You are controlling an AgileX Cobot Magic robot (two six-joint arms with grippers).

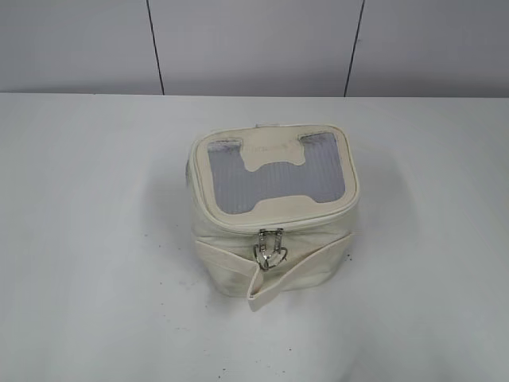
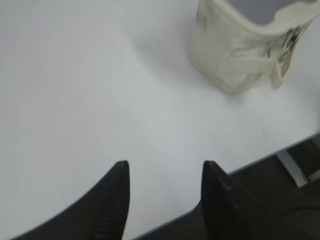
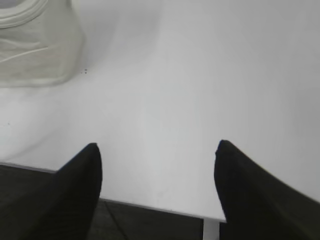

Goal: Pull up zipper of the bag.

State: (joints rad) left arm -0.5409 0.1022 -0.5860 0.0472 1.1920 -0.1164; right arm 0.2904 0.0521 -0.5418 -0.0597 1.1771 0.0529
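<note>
Where any brand mark or lettering might sit, none can be read: the bag (image 1: 274, 203) shows plain cream-white leatherette, and a faint impression on the cream tab across its grey ribbed window (image 1: 274, 177) is too small to make out. Item stands upright near the middle of the white table (image 1: 87, 239), top panel tilted toward the exterior camera. Zipper (image 1: 238, 229) runs round the rim of the top panel; two silver metal pulls (image 1: 270, 245) hang together at the front centre, ending in rings, just above a loose end of the wide cream band (image 1: 274, 274) that juts out from the body. Rear and underside of the bag are hidden. Left wrist view cuts the bag off at the upper right corner, blurred, with the pulls showing only as a dark smear. Right wrist view catches only a lower portion of the bag at the upper left edge. Left gripper (image 2: 165, 172): black jaws apart, nothing between them, above the table's near edge, bag well apart ahead and to the right. Right gripper (image 3: 157, 152): jaws wide apart, nothing held, bag well apart ahead and to the left.
</note>
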